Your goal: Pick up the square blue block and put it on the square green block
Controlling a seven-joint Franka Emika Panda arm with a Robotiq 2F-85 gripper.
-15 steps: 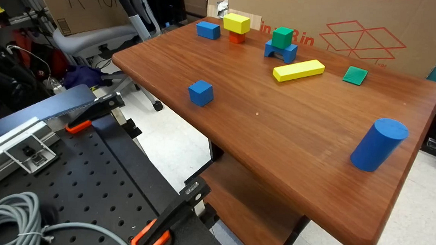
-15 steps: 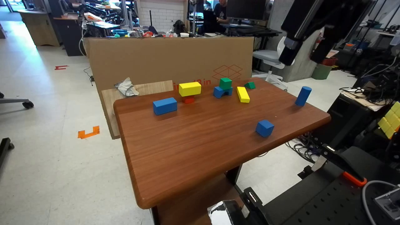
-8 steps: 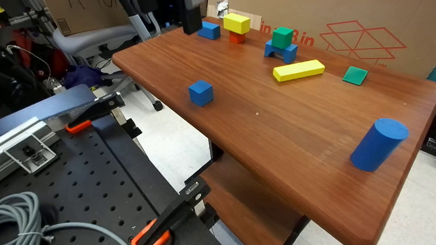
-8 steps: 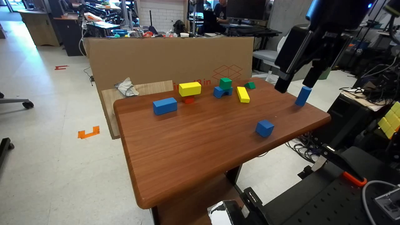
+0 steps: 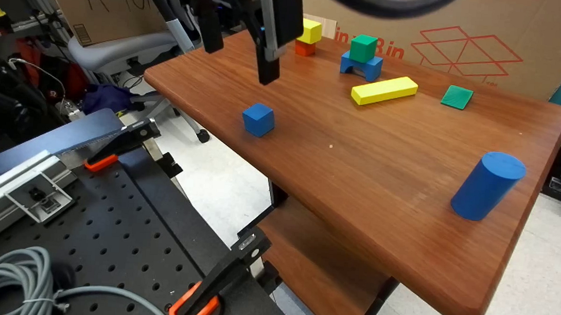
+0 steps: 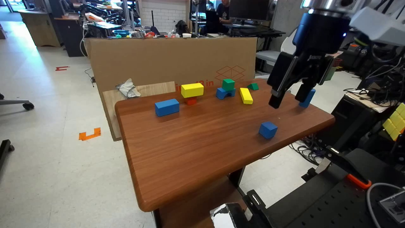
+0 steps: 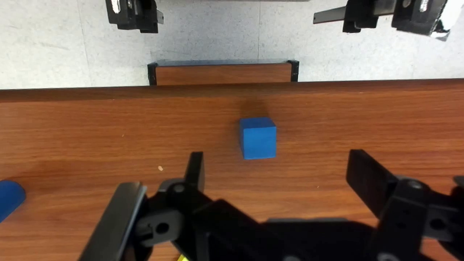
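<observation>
The black two-fingered gripper [image 6: 288, 100] hung above the brown wood-grain tabletop [image 6: 190, 139], its jaws wide apart. The small plain mid-blue cube [image 7: 259, 142] rested near the tabletop's long edge facing the black perforated board [image 5: 125, 221]; in the wrist view it showed in the gap between the fingertips [image 7: 364, 174], below them. The small plain green cube [image 5: 363, 48] sat on a blue arch-shaped block [image 5: 374, 69] near the opposite long edge, alongside a large piece of brown cardboard [image 5: 464, 18].

In an exterior view the gripper stood in front of one cardboard-side corner, hiding part of the yellow rectangular block [image 5: 312, 32] stacked on an orange-red block [image 5: 305, 48]. In an exterior view the blue rectangular block [image 6: 167, 107] showed whole near that corner, while a finger overlapped the blue cylinder [image 6: 307, 100], upright near a short edge. The wrist view cropped the cylinder at its left border; at the bottom a scrap of yellow [image 7: 183, 258] peeked out beside the gripper, and whether it belonged to the long yellow plank [image 5: 384, 91] or the yellow rectangular block could not be told. A blurred black hose [image 5: 392, 6] ran out of the top of an exterior view. Beyond the cardboard, a blue tub [image 6: 121, 32] was too small to show its contents.
</observation>
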